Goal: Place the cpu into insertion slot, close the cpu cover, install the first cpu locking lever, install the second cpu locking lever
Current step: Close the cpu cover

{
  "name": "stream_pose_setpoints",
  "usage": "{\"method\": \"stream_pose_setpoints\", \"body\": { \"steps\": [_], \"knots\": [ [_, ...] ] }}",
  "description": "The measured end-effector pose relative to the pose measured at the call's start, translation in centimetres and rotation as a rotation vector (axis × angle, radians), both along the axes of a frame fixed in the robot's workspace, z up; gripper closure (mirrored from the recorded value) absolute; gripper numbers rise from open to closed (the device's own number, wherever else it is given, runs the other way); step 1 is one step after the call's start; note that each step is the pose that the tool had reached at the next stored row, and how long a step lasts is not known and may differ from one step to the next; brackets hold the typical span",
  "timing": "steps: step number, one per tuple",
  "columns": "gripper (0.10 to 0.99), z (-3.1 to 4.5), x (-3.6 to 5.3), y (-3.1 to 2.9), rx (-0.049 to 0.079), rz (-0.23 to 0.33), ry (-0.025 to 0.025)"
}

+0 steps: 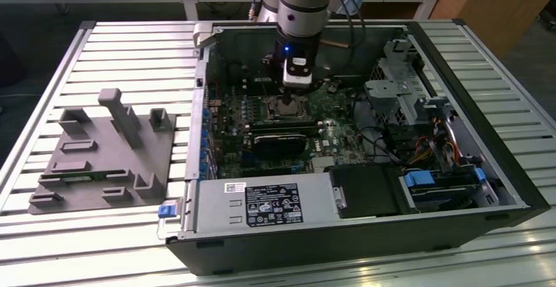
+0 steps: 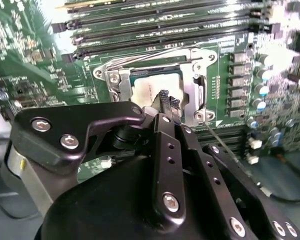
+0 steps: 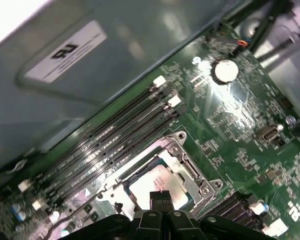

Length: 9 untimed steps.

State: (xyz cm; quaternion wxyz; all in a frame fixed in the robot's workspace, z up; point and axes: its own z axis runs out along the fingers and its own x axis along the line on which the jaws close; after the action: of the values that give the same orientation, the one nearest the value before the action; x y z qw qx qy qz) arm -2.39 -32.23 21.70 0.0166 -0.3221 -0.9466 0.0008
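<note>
Slatted metal bench (image 1: pixel 486 53), bearing an open black computer case (image 1: pixel 347 241) and, at the exterior view's left, a grey moulded fixture (image 1: pixel 96 163) well apart from the socket. Grey robot arm (image 1: pixel 300 0), reaching straight down from the far side into the case. Green motherboard (image 1: pixel 260 114) flat on the case floor, with a black graphics card (image 1: pixel 278 145) just near of the socket. Long black memory slots (image 3: pixel 115 145) in a row right beside the socket.

End effector (image 1: pixel 291 93) low over the socket. In both wrist views, fingers pressed together tip to tip with nothing between them, tips over the chip's edge; contact not possible to tell.

Cpu cover (image 3: pixel 190 170), a silvery frame, lying down flat around the chip. Insertion slot (image 3: pixel 140 172) showing as a dark rim inside that frame. Cpu (image 3: pixel 157 182) seated in the slot, dull silver face up through the cut-out, just beyond the fingertips (image 2: pixel 166 100). Thin wire lever (image 2: pixel 225 147) angling away from one socket corner. Round silver coin cell (image 3: pixel 226 70) on the board, well apart.
</note>
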Motion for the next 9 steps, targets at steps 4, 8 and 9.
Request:
{"method": "stream_pose_setpoints", "body": {
  "steps": [4, 8, 9],
  "knots": [
    [0.980, -0.02, 0.00, 0.00, 0.000, 0.070, 0.0000],
    [0.980, -0.03, 0.00, 0.00, 0.000, 0.143, 0.0000],
    [0.980, -0.04, 0.00, 0.00, 0.000, 0.161, 0.0000]
  ]
}}
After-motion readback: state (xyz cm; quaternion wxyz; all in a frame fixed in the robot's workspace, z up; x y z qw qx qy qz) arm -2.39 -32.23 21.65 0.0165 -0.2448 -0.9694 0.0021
